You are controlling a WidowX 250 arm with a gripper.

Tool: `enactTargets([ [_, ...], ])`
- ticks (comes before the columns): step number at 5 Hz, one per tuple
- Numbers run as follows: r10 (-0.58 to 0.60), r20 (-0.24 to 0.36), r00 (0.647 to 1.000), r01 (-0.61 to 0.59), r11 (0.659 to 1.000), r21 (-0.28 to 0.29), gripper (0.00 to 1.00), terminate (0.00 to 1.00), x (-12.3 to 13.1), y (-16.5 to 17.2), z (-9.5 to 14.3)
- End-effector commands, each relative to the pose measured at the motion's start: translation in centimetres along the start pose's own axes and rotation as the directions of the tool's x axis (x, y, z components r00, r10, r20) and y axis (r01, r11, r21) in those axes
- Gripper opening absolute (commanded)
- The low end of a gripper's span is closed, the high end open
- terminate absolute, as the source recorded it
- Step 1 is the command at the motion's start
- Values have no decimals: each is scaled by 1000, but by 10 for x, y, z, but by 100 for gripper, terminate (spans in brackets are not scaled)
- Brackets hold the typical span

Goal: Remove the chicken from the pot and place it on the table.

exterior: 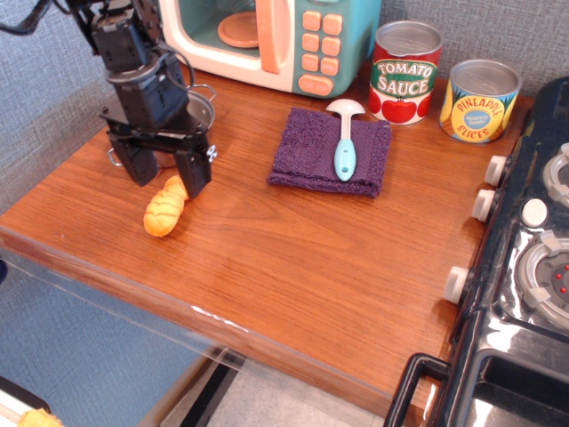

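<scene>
The orange-yellow chicken (165,207) lies on the brown wooden table (293,258) near its front left edge. My gripper (166,172) is open and empty, just above and behind the chicken, its black fingers (193,172) spread apart. The shiny steel pot (199,108) stands behind the gripper at the back left, mostly hidden by the arm.
A toy microwave (267,40) stands at the back. A purple cloth (332,151) with a light blue spoon (344,147) lies mid-table. Tomato sauce can (404,71) and pineapple can (480,100) stand at back right. A black toy stove (524,267) fills the right side.
</scene>
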State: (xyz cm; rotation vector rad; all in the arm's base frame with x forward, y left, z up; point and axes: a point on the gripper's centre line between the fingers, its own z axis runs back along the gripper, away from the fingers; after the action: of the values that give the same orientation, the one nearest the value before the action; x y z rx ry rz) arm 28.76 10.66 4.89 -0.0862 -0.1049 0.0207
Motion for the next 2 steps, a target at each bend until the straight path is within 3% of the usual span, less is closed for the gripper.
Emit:
enactTargets([
  [1,-17,50,999,12,995,95,100,0,-1,-6,30],
  [2,57,-15,998,-56,997,59,100,0,-2,-7,30],
])
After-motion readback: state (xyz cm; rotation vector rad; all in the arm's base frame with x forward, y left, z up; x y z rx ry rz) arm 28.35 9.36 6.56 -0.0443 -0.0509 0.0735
